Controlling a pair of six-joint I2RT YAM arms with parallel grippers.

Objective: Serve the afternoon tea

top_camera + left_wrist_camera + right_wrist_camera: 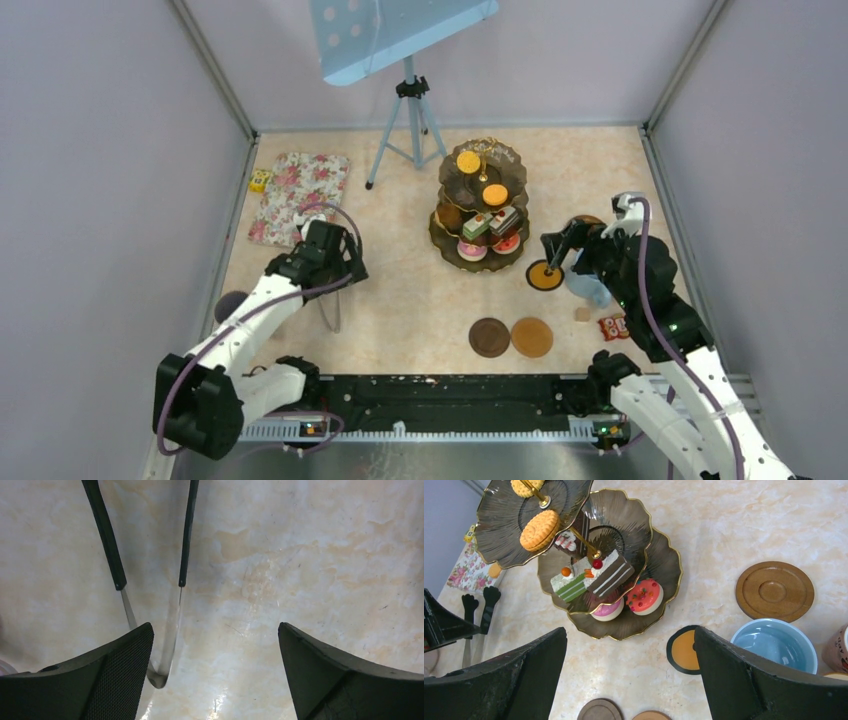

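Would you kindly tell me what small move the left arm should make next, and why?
Probably move the left claw over the black tongs and down, to grip them. Its jaws stand wide open and the tongs lie loose on the table beneath it, so nothing is held. The cakes already sit on the stand, but a biscuit is left by the flowered cloth, so the tongs seem still needed.

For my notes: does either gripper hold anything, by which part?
Nothing is held. The left gripper and right gripper are open; the black tongs lie free beside the left one.
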